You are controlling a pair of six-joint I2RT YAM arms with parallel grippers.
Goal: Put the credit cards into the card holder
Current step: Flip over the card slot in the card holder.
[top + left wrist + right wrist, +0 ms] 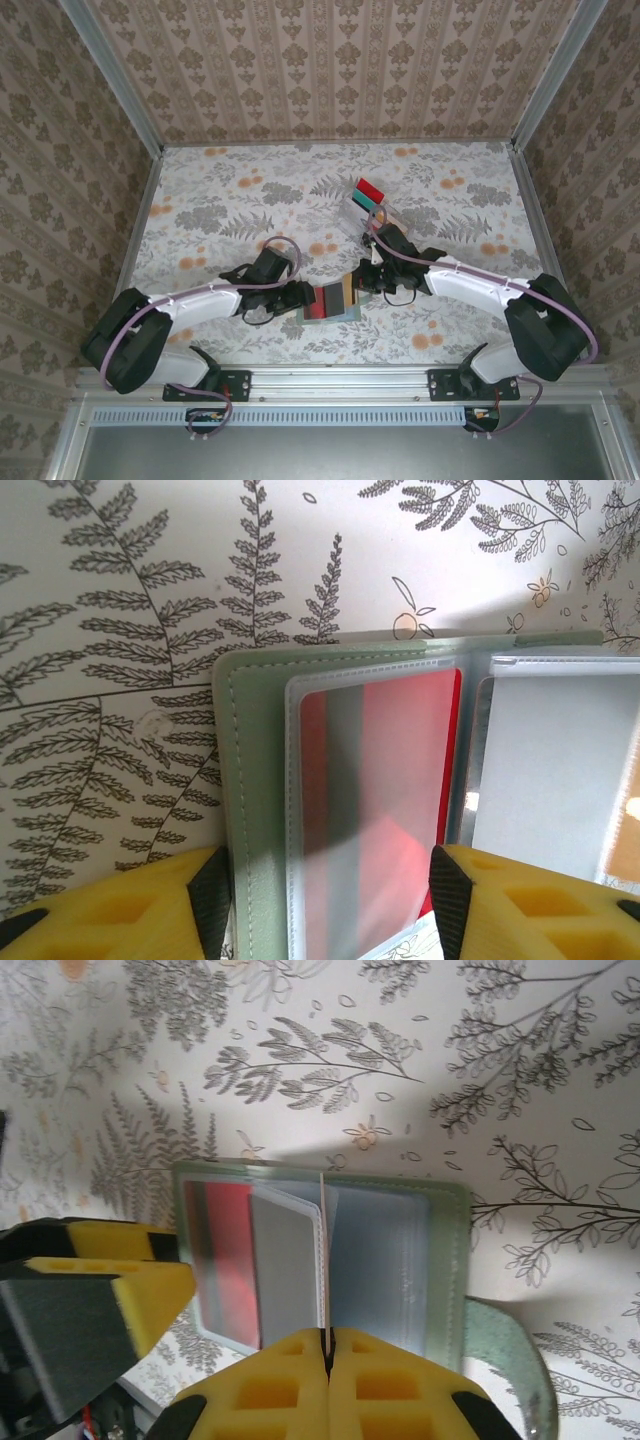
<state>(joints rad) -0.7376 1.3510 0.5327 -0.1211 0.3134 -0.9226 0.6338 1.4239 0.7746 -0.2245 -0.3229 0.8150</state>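
holder: card holder (338, 300) lies open flat on the table (220, 200), near-centre, between both grippers.
progress: red card (400, 780) sleeved; spare cards (368, 191) in the clear rack (352, 210) likely remain.
axis: long side left-right; spine front-to-back.
right gripper (326, 1350): fingers pressed together, pinching an orange-tan card.
left gripper (330, 885): fingers spread, straddling the red-card page.
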